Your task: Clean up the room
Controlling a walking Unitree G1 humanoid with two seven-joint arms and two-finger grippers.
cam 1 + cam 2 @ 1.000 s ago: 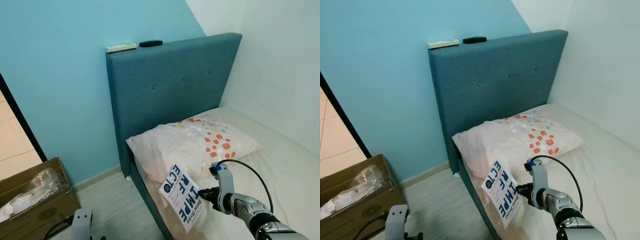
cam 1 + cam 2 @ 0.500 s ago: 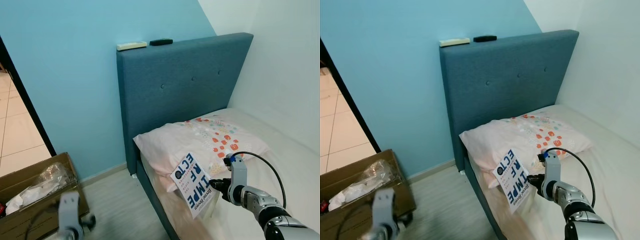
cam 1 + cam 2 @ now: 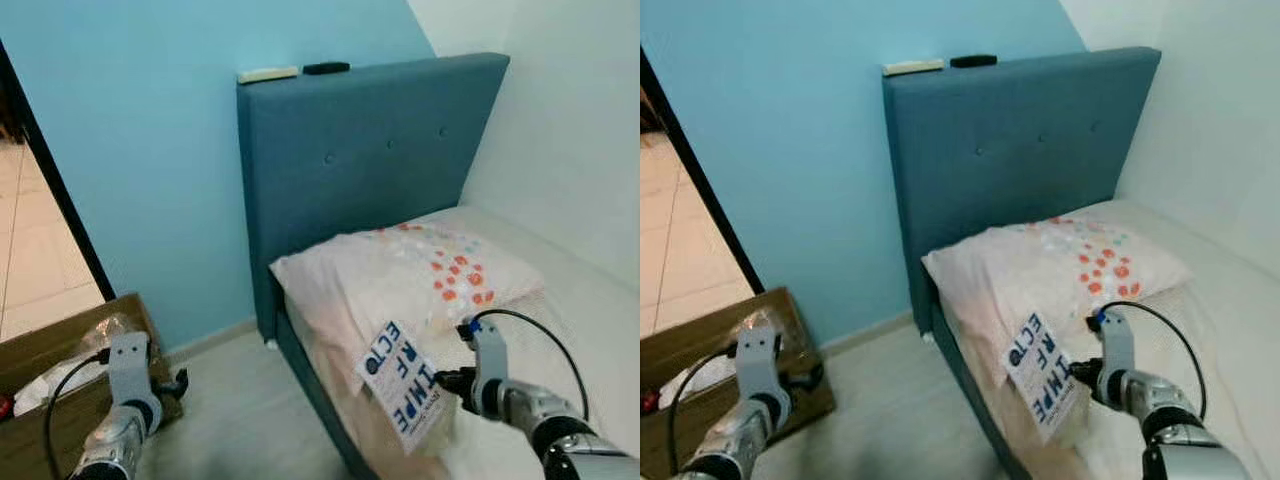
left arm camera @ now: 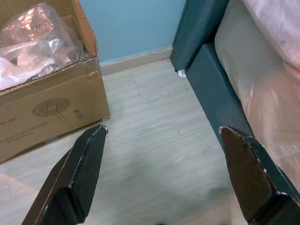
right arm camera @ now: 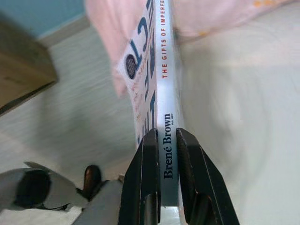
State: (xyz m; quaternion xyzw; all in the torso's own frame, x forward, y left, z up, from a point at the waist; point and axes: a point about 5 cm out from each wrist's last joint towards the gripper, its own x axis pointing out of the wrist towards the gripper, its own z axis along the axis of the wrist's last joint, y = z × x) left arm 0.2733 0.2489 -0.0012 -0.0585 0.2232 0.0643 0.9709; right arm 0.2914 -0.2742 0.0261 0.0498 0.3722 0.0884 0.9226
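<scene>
now the right pincer (image 3: 1088, 372) is clenched on the spine of the book (image 3: 1040, 376), grasping it at the bed's (image 3: 590, 320) edge, just below the pillow (image 3: 410, 275). compared with a second ago, the book sits lower, and the whole view has shifted, so the robot itself turned. the left pincer (image 4: 159, 154), which hung low before, is now raised near the cardboard box (image 3: 60, 355), its two fingers spread apart and empty above the floor. i judge the book is on its way onto the bed, but just where it must go is not clear.
</scene>
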